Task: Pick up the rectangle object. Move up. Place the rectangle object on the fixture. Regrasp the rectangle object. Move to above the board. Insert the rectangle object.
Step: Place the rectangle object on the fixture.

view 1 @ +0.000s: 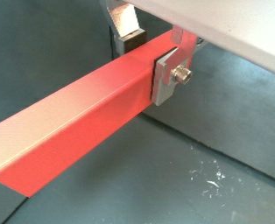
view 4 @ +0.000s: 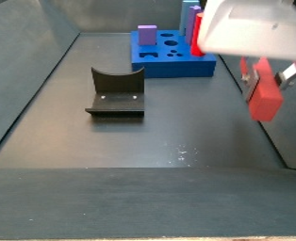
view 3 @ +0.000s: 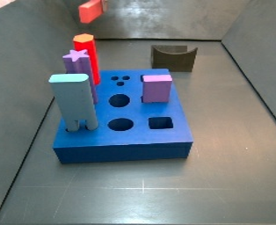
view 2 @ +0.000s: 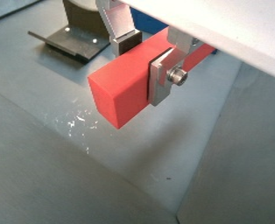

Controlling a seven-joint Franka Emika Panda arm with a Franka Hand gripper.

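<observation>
The gripper [view 2: 151, 54] is clamped on the rectangle object [view 1: 75, 122], holding it in the air, well apart from the fixture [view 4: 115, 92] and the board [view 3: 123, 123]. Pickup and lift look done. Judging from this, placing on the fixture, regrasping and inserting remain.

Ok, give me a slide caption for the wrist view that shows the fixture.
Gripper holds the long red rectangular bar above the grey floor, dark fixture behind.
</observation>
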